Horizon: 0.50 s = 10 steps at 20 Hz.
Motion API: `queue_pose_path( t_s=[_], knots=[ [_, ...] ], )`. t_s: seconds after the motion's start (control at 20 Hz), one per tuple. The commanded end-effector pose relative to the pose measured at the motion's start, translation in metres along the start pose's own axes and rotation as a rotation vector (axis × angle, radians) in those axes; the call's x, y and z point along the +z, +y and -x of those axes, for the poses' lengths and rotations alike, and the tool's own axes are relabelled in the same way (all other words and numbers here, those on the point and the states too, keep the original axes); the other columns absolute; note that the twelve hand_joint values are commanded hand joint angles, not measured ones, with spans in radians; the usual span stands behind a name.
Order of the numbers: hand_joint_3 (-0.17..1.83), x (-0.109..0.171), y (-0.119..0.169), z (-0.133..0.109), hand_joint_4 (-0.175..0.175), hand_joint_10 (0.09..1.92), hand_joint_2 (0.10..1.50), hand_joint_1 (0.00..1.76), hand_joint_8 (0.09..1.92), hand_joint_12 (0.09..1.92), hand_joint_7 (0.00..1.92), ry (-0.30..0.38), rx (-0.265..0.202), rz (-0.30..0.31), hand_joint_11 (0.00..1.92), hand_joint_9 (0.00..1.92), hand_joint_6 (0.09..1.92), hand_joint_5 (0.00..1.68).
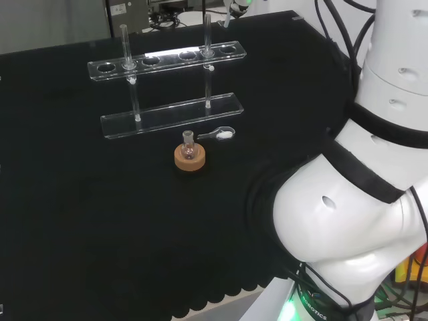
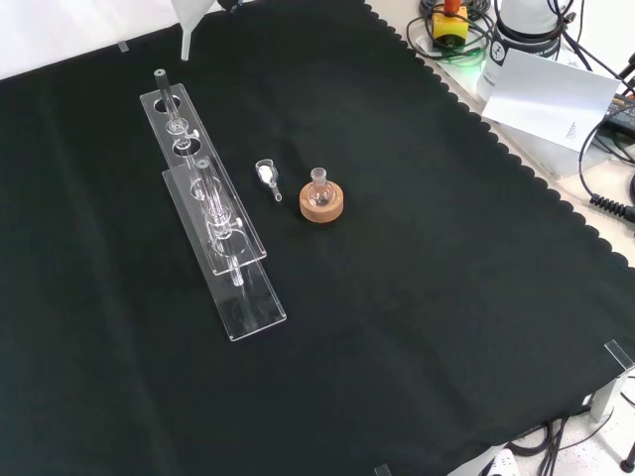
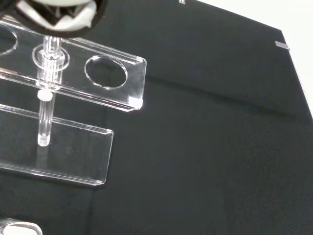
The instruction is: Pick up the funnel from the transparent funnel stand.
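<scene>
Two clear tiers made up the funnel stand (image 1: 167, 114) (image 2: 223, 268) (image 3: 73, 161), which lay near the cloth's (image 2: 417, 327) left edge in the front view. Its holes were easy to make out against the black. A white funnel (image 2: 193, 15) hung above the stand's far end, its cone cut off by the front view's top edge and only its stem fully seen. What held it was out of frame, so the hand's grip could not be told. A blurred white and black shape (image 3: 58, 12) in the wrist view might have been hand or funnel. Beside the stand sat a small flask (image 1: 189, 144) (image 2: 318, 181) on a cork ring (image 1: 190, 160) (image 2: 322, 208), with a clear scoop (image 1: 221, 135) (image 2: 266, 174) nearby.
</scene>
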<state>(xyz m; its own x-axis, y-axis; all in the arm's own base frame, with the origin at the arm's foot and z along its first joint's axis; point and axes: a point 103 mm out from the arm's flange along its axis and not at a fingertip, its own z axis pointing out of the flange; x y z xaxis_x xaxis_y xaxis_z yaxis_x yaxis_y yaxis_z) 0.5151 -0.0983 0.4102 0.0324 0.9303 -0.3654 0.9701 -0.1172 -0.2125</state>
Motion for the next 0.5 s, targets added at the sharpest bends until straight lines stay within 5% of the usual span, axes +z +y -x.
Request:
queue_pose_path(
  t_s=[0.05,0.5],
  knots=[
    [0.64,-0.003,-0.055,-0.006,0.007,0.55,0.68,0.86,0.7,1.33,0.62,-0.059,0.05,-0.034,0.31,0.7,0.58,0.49],
    [0.64,-0.006,-0.102,-0.03,0.007,0.55,0.68,0.86,0.71,1.33,0.61,-0.07,0.064,-0.043,0.31,0.7,0.59,0.49]
  ],
)
